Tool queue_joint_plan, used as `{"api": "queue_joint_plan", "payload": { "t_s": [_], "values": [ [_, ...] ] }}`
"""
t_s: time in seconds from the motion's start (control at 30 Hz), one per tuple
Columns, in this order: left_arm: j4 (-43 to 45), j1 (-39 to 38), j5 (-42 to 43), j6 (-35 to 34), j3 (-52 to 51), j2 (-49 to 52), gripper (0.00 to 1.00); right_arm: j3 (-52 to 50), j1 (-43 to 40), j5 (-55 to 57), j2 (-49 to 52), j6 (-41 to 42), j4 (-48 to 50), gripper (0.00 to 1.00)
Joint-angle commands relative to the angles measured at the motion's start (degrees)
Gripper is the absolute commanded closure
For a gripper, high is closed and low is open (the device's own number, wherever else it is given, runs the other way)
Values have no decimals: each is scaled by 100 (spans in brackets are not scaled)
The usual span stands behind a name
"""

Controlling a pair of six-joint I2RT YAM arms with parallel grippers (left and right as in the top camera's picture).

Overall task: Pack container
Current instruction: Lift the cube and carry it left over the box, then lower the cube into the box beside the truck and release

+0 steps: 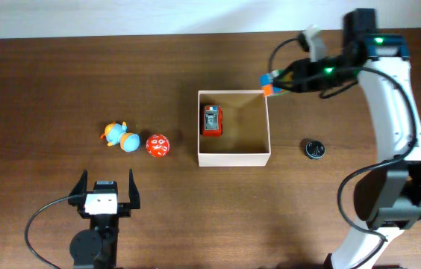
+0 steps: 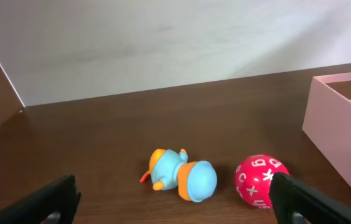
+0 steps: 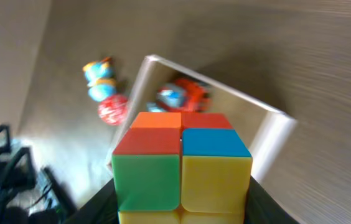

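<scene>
– Since the left gripper [image 1: 108, 187] sits nearest, how do its jaws stand?

– Wide apart and holding nothing, low over the dark, grained wooden table [image 1: 39, 90]. Its black fingers [image 2: 306, 198] frame the toys beyond without touching them.

– Which toys?

– A glossy plastic duck [image 1: 118, 137], blue with orange parts, lies tipped on its side. Just beside it, on its right with a small gap between, is a smooth red ball [image 1: 157, 145] printed with white letters.

– Where is the container?

– The container [image 1: 233, 158] stands near the middle of the table, to the right of the ball and apart from it. It is a square, shallow box with thin white walls and a tan cardboard inside. The open side faces up and the walls run square with the table edges; being square, it has no long axis. A red toy car [image 1: 211, 121] lies inside against the left wall, its length running near to far. A small round black thing [image 1: 315, 149] lies on the wood to the right of the box, apart from it.

– What about the right gripper?

– The right gripper [image 1: 274, 84] is clamped on a puzzle cube [image 3: 182, 162], a hard block of flat squares in orange, red, blue, green and yellow. From overhead, the cube hangs over the container's far right corner.
</scene>
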Motion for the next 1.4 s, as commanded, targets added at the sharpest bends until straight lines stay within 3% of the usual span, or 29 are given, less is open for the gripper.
{"api": "queue_joint_plan", "payload": {
  "t_s": [0.0, 0.33, 0.47, 0.97, 1.37],
  "values": [
    [-4, -22, 63, 74, -26, -33, 1, 122, 673, -203, -229, -192, 87, 59],
    [-4, -22, 63, 74, -26, -33, 1, -81, 2293, 3788, -199, 1810, 752, 58],
    [-4, -22, 63, 74, -26, -33, 1, -203, 2551, 4837, -50, 2680, 778, 58],
    [-4, -22, 63, 74, -26, -33, 1, -1196, 2579, 5626, 264, 4192, 1432, 59],
    [-4, -22, 63, 74, -24, -33, 1, -1268, 2573, 5792, 264, 4232, 1606, 58]
  ]
}}
